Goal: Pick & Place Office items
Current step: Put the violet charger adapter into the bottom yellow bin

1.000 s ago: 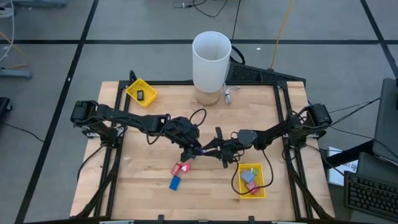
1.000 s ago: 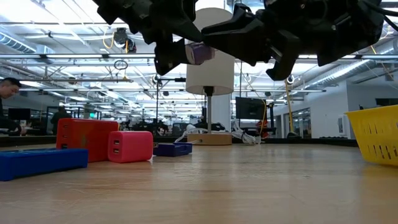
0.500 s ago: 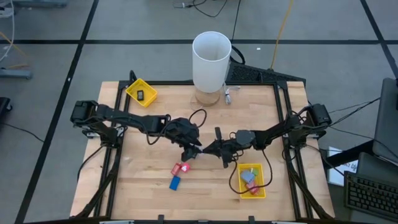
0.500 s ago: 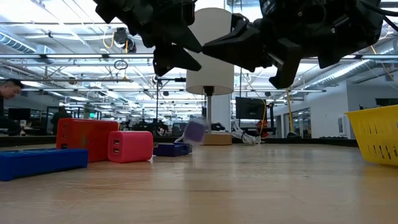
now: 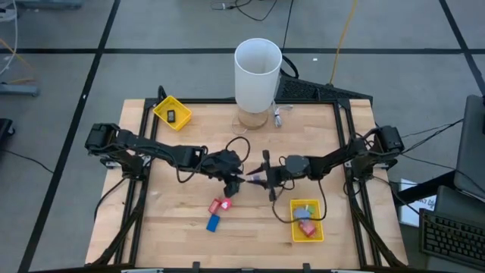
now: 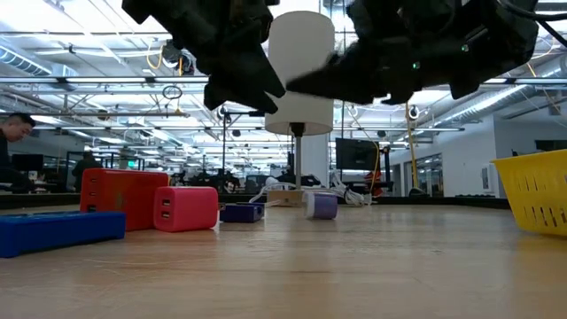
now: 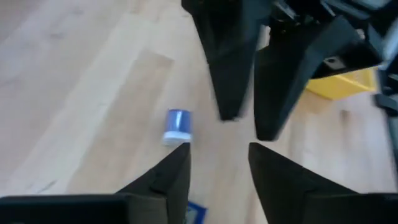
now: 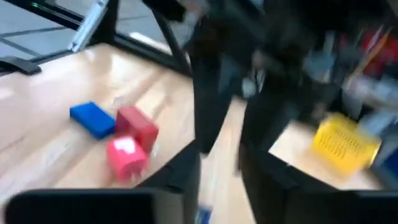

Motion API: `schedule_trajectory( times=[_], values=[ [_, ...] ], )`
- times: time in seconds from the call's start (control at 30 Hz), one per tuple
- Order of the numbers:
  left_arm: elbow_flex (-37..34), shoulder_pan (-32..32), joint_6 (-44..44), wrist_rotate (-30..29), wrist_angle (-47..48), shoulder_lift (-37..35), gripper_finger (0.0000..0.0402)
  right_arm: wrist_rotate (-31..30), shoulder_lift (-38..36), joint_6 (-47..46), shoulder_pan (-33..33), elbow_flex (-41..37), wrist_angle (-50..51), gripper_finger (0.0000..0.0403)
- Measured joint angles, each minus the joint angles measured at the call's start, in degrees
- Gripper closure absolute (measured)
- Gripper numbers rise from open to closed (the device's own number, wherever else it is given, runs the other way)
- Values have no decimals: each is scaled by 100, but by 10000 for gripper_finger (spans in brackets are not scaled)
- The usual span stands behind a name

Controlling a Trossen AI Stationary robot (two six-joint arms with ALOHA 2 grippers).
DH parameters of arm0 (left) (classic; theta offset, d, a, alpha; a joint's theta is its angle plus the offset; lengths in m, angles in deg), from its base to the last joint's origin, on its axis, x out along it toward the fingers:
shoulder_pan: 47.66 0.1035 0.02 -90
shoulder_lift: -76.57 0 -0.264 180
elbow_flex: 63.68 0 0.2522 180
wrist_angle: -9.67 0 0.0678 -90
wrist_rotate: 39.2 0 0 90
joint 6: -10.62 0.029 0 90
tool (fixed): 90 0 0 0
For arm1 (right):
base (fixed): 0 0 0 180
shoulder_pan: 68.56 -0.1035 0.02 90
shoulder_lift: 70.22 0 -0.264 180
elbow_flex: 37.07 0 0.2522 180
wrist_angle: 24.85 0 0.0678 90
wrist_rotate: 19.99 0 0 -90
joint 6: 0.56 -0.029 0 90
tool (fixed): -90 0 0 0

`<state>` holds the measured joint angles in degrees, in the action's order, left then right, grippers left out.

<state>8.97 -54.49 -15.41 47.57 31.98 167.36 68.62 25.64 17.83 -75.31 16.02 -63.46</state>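
small piece (image 6: 322, 206) on table (image 6: 354, 266), below pincers

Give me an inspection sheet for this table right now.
Surface: wooden table.
Job's things: purple piece lying loose mid-table; red pieces and blue piece near front; black piece in the back tray; more pieces in the front tray.
Clutter: white cylinder at back.
Grippers: left claw and right claw tip to tip mid-table, holding nothing.
Cables: loops along both arms.
Surroundings: a person far off in the low view.
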Motion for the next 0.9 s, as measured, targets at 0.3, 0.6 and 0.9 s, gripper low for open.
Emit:
schedule_trajectory(
  times=[0.3,0.6,0.9],
  values=[
    [-9,0,121,-293,145,0,169,-8,4,-1027,80,-9,2307,159],
    [-15,4,179,-293,33,0,143,185,389,-1065,193,-7,1960,93],
    [-17,11,242,-293,24,0,153,448,885,-1206,490,-7,1507,133]
  ],
)
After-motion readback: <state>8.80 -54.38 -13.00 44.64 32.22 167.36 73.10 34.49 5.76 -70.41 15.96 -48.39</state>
